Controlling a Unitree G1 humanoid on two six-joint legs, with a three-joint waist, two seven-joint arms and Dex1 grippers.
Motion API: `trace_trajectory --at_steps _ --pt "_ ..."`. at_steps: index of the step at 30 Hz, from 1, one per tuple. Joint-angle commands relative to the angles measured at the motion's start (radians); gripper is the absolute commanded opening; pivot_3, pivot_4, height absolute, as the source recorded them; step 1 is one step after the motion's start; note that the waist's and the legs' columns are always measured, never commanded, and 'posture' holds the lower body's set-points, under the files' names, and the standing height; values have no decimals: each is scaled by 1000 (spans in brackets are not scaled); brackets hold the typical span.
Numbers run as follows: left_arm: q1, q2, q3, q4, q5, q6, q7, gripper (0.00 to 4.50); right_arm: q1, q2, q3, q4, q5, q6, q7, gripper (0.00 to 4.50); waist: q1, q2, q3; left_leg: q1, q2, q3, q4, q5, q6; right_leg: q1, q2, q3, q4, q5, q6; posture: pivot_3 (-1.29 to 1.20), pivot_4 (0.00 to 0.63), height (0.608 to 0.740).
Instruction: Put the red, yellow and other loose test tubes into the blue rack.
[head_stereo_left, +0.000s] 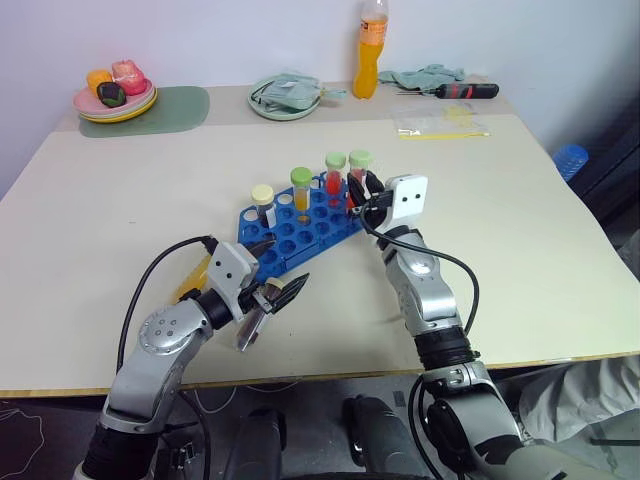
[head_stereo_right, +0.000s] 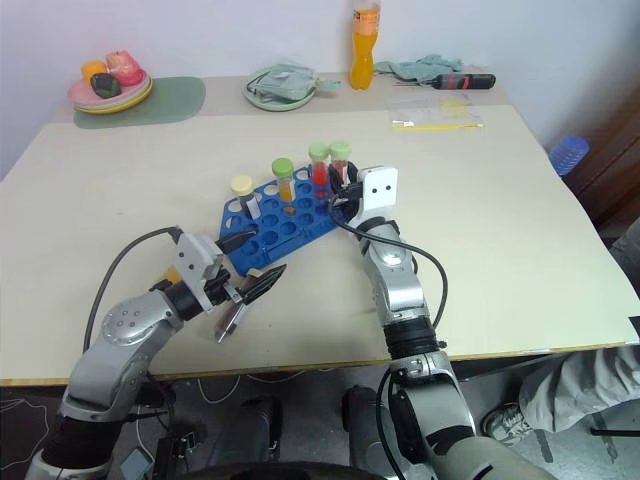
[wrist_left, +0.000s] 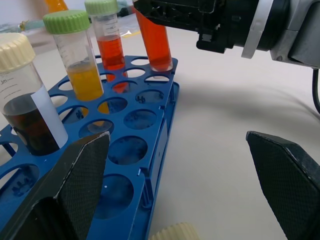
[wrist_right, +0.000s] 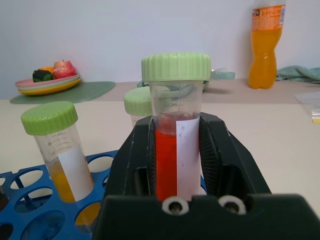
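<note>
Right wrist view shows your right gripper (wrist_right: 177, 165) clamped on the upright, green-capped red tube (wrist_right: 175, 125), lowered into the blue rack (head_stereo_left: 300, 225); your left gripper (head_stereo_left: 272, 303) hovers level, fingers spread, empty.

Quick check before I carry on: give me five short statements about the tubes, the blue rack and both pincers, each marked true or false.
1. The right pincer is shut on a green-capped tube of red liquid. True.
2. The left pincer holds a tube. False: it is open and empty.
3. A cream-capped tube of dark liquid stands in the blue plastic rack. True.
4. The green-capped tube of yellow liquid lies flat on the beige table. False: it stands upright in the rack.
5. The orange drink bottle stands beside the rack. False: it stands at the table's far edge.
</note>
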Motion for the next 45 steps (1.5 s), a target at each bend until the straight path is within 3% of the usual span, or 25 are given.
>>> trace_trajectory --at_steps 1,2,3,8,15,16,19,22,28,35,45 --pt "-2 8 21 -33 -9 -4 2 4500 -10 14 -1 -31 21 -32 29 722 0 0 0 0 0 0 0 0 0 0 0 0 0 0 0 0 150 740" --pt "-1 10 25 -34 -10 -2 3 4500 -7 16 -2 -40 31 -32 42 722 0 0 0 0 0 0 0 0 0 0 0 0 0 0 0 0 150 740" --pt "0 12 31 -35 -12 1 4 4500 -6 17 -2 -51 40 -26 51 1762 0 0 0 0 0 0 0 0 0 0 0 0 0 0 0 0 150 740" --pt "6 70 106 -109 -71 101 0 4500 -13 -5 2 -142 22 -13 51 4089 -1 0 0 0 0 0 0 0 0 0 0 0 0 0 0 0 150 740" --pt "-98 273 435 -221 -488 582 66 4500 12 -145 -26 -352 81 111 152 4089 4 0 0 -1 0 -2 1 0 0 0 -1 -1 0 0 0 0 150 740" --pt "-121 349 463 -214 -485 650 68 4500 14 -183 -26 -382 104 137 200 4089 3 0 0 -1 0 -2 1 0 0 1 -1 -2 0 0 0 0 150 740" --pt "-188 581 467 -148 -451 826 62 4500 24 -302 -6 -469 174 214 362 4089 0 0 2 0 0 -2 0 0 0 1 0 -2 -1 0 0 0 150 740" --pt "-414 716 305 43 -496 1179 58 4500 44 -397 42 -539 212 267 493 4089 -1 0 1 1 0 -2 -1 0 0 1 1 -2 -1 -1 0 0 150 740" --pt "-728 729 -53 206 -420 1251 -8 4500 63 -455 99 -621 261 325 613 4089 -1 0 2 -1 0 -3 0 0 0 1 1 -2 -1 -1 0 0 150 740" --pt "-914 688 -395 397 -252 1201 -77 4500 101 -454 137 -657 238 327 629 4089 1 -1 2 -1 -1 -2 0 0 0 0 1 -2 -1 -1 0 0 150 740" --pt "-977 615 -545 472 -170 1187 -185 4500 189 -512 195 -724 231 386 670 4089 1 -1 2 -2 -1 -3 1 0 0 0 1 -2 -1 -1 0 0 150 740"
